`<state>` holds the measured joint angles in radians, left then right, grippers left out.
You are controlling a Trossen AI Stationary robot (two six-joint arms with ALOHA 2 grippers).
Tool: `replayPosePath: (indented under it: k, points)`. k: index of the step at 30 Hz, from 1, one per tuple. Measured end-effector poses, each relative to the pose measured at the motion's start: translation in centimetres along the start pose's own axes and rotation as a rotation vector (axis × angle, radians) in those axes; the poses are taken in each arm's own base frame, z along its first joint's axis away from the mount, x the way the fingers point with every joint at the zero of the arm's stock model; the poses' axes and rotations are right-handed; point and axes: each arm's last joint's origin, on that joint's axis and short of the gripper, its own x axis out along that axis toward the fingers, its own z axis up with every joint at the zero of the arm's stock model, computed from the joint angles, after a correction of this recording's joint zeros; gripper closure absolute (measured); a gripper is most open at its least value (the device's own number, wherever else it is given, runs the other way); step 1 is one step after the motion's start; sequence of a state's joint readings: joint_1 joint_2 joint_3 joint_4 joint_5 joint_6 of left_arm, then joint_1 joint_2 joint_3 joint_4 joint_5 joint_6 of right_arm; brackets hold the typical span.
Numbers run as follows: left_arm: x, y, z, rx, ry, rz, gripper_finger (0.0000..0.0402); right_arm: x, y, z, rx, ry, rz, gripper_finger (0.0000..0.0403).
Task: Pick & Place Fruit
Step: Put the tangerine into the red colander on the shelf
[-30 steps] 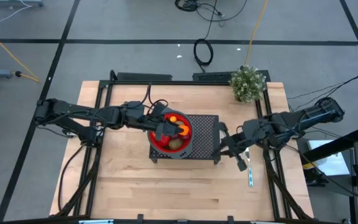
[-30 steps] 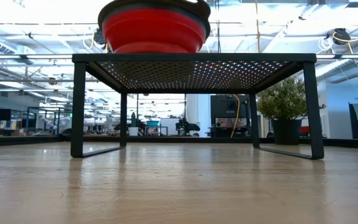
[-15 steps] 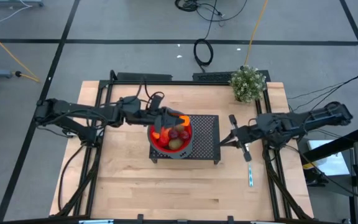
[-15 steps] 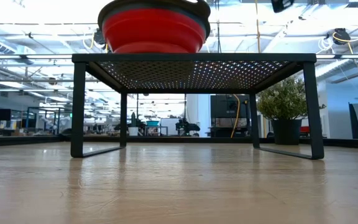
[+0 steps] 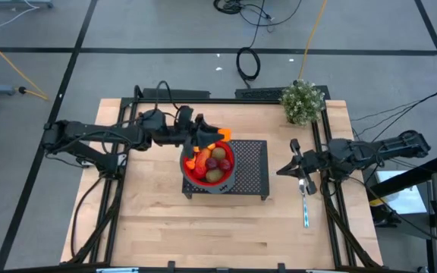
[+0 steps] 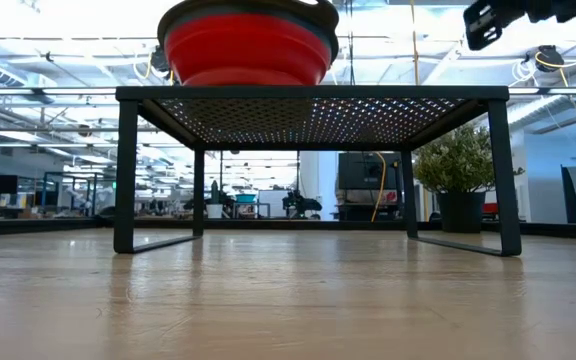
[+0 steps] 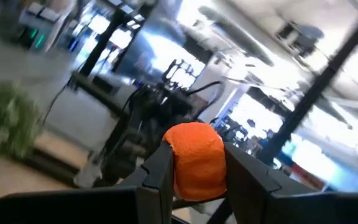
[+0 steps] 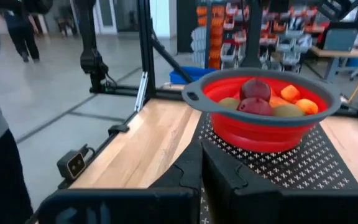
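A leafy potted plant (image 5: 303, 101) stands at the table's (image 5: 158, 227) far corner; a utensil (image 5: 305, 205) lies near its edge.

From table height I see the wooden surface (image 6: 288, 300) running up to a black perforated rack (image 6: 313, 100) on four legs. A red bowl (image 6: 248, 45) with a dark rim sits on the rack's top toward its left end. A potted plant (image 6: 460, 180) stands behind the rack's right side. A dark arm piece (image 6: 498, 15) pokes in at the upper right corner.
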<state>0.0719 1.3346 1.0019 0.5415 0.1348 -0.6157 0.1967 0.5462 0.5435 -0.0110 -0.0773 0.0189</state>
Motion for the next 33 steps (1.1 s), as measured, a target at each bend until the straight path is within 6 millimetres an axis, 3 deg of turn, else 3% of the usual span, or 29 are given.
replayPosePath:
  k: [10, 20, 25, 33]
  points:
    - [0.0, -1.7, -0.5, 0.556, 0.018, -0.227, 0.0291, -1.2, 0.0, -3.8, 0.062, -0.167, 0.005, 0.0403]
    - [0.1, -3.5, -1.8, 1.093, -0.041, -0.309, 0.0291, -2.4, 0.1, -4.8, 0.097, -0.278, 0.016, 0.0403]
    - [0.1, -4.2, -2.2, 1.219, -0.073, -0.332, 0.0291, -2.8, 0.1, -5.1, 0.096, -0.298, 0.018, 0.0403]
    - [0.1, -4.4, -2.3, 1.233, -0.081, -0.339, 0.0291, -2.8, 0.1, -5.4, 0.096, -0.3, 0.017, 0.0403]
